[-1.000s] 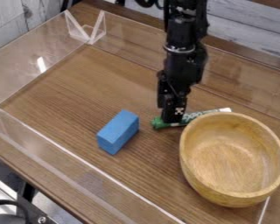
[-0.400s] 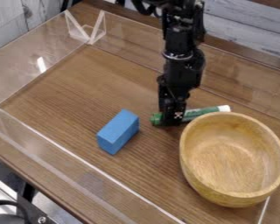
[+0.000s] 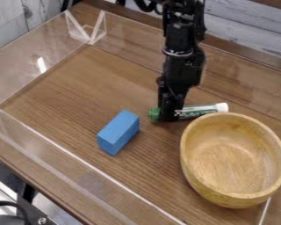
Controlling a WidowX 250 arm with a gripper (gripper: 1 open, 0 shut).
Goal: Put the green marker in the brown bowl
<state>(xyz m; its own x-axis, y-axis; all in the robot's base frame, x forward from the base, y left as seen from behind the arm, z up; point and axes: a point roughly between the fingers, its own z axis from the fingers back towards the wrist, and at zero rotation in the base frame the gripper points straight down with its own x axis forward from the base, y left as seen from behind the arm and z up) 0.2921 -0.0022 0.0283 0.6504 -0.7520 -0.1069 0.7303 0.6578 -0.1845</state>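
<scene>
The green marker [image 3: 204, 110] is held a little above the wooden table just behind the brown bowl's rim [image 3: 232, 119], its green cap end pointing left. My gripper [image 3: 169, 112] comes straight down on that cap end, and its black fingers stand narrow on either side of it, touching it. The marker has just been lifted off the table. The white barrel sticks out to the right of the fingers. The bowl sits at the front right with nothing in it.
A blue rectangular block [image 3: 118, 132] lies on the table left of the gripper. Clear plastic walls [image 3: 84, 28] ring the table at the back and along the left front edge [image 3: 14, 123].
The fingers stood wide around the marker's cap end and have now drawn in onto it. The arm has stayed roughly in place, and the marker has turned a little.
</scene>
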